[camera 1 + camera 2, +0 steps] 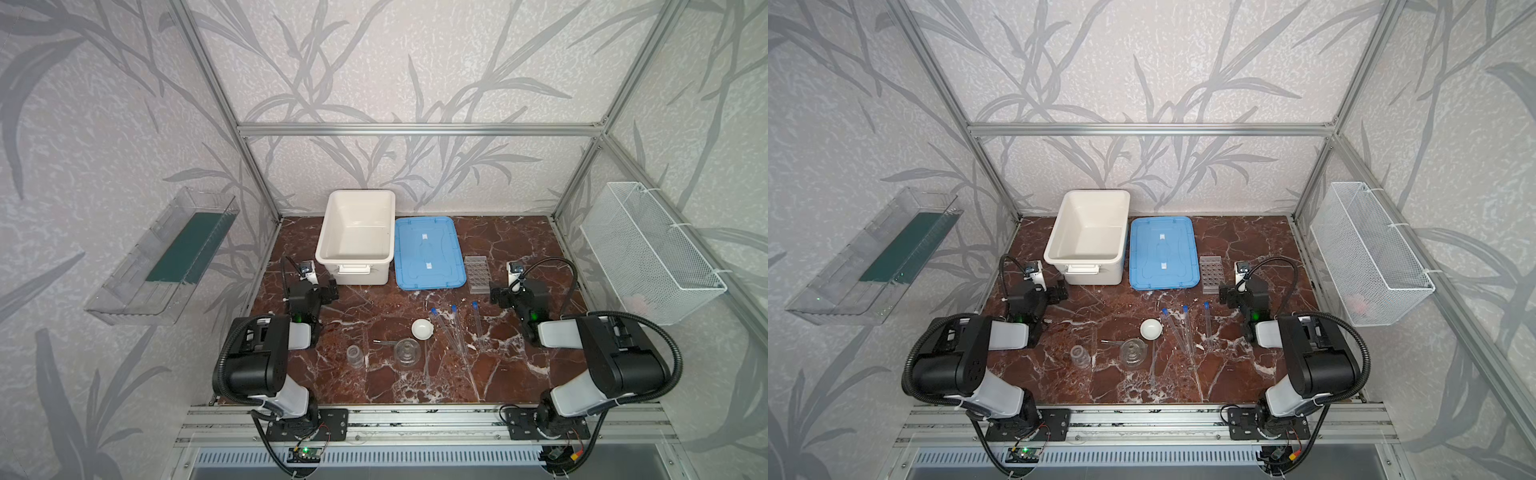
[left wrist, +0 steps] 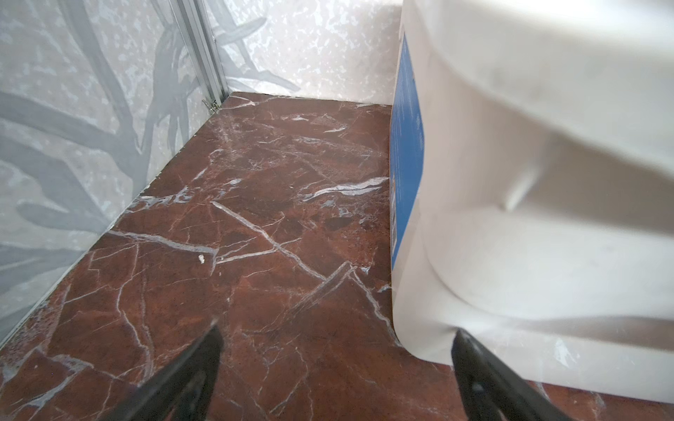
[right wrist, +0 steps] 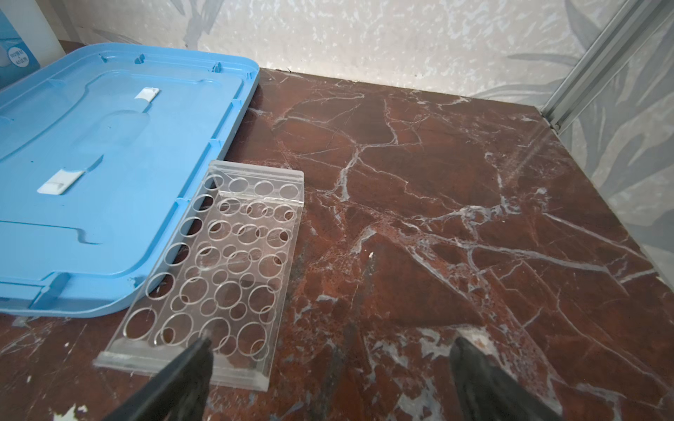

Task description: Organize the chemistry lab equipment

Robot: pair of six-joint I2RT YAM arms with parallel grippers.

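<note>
Three clear blue-capped test tubes (image 1: 446, 332) (image 1: 1188, 328) lie side by side on the marble right of centre. The small white dish (image 1: 422, 329) (image 1: 1150, 329) sits just left of them. Nearer the front stand two clear glass vessels (image 1: 355, 356) (image 1: 406, 352), with metal tweezers (image 1: 386, 342) between them. The clear grid rack (image 1: 476, 274) (image 3: 233, 255) lies flat beside the blue lid. My left gripper (image 1: 332, 289) (image 2: 336, 331) is open and empty by the tub's front corner. Just right of the rack, my right gripper (image 1: 494, 293) (image 3: 332, 340) is open and empty.
The big white tub (image 1: 357, 232) (image 2: 510, 182) stands open at the back, its blue lid (image 1: 428, 253) (image 3: 109, 164) flat on the table to its right. A wire basket (image 1: 648, 249) hangs on the right wall and a clear bin (image 1: 166, 257) on the left wall.
</note>
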